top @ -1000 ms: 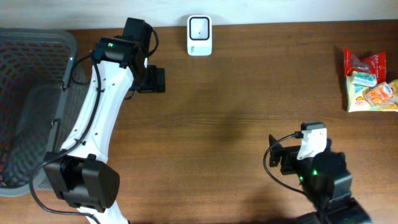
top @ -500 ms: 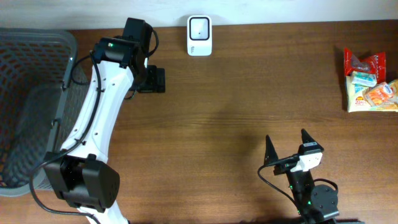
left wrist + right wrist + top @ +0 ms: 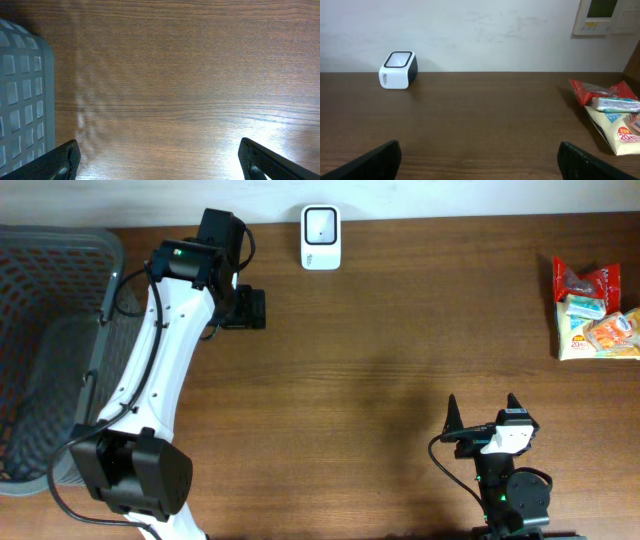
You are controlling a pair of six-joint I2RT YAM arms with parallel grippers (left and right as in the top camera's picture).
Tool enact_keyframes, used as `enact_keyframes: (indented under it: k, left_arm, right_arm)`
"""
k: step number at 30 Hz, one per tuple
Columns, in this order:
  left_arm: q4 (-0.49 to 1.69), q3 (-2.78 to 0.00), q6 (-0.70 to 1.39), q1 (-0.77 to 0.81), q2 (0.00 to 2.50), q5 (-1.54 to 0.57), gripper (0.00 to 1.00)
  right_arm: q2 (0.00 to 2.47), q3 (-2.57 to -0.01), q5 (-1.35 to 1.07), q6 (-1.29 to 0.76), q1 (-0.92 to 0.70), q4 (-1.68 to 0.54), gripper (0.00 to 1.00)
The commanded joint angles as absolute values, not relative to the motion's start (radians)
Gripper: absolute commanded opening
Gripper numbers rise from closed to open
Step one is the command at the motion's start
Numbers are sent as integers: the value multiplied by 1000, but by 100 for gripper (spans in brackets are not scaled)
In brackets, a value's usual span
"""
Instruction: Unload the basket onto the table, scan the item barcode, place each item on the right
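Well, we see both arms over a brown wooden table [image 3: 380, 350], and neither has hold of anything. Our left gripper [image 3: 245, 308] hangs at the far left, just beside the grey mesh basket [image 3: 50, 330] that takes up the table's left end. In the left wrist view its two dark fingers [image 3: 62, 161] stand wide apart at the bottom corners, with only bare wood between them and a corner of the basket's grid at the left edge.

Our right gripper [image 3: 483, 415] sits at the near right. Its two pointed fingers [image 3: 452, 415] are spread fully and aimed toward the far side, and nothing lies between them. The right wrist view shows the same wide gap.

A small white barcode scanner [image 3: 321, 237] stands at the far edge, a little left of centre. From the right wrist it appears upright against the pale wall, its dark-rimmed window facing up.

Over at the far right lies the item, a heap of snack packets [image 3: 597, 310] in red, yellow and orange wrappers. It is well apart from both grippers and from the scanner. A wall panel [image 3: 602, 15] shows above it in the right wrist view.
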State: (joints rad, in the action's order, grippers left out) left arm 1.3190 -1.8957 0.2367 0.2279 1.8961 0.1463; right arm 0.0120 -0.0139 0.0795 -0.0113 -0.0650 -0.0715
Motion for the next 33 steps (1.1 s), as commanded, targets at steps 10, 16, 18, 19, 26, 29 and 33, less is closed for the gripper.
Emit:
enact_keyframes:
  k: [10, 16, 18, 19, 26, 29, 33]
  left_arm:
    - [1317, -1896, 250, 226, 1896, 146, 99]
    - [1317, -1896, 250, 226, 1896, 146, 99]
    - [1317, -1896, 250, 226, 1896, 146, 99]
    - [1317, -1896, 250, 226, 1896, 146, 99]
    - [1322, -1896, 250, 226, 1896, 143, 99]
    - [1345, -1896, 250, 226, 1896, 144, 99]
    - [1290, -1825, 249, 234, 1826, 100, 99]
  right_arm:
    - [3, -6, 59, -4, -59, -78, 99]
    - [3, -6, 59, -4, -59, -78, 99]
    - [3, -6, 59, -4, -59, -78, 99]
    - [3, -6, 59, -4, -59, -78, 99]
    - [3, -6, 59, -4, -59, -78, 99]
    - [3, -6, 59, -4, -59, -78, 98]
    - [3, -6, 59, -4, -59, -78, 98]
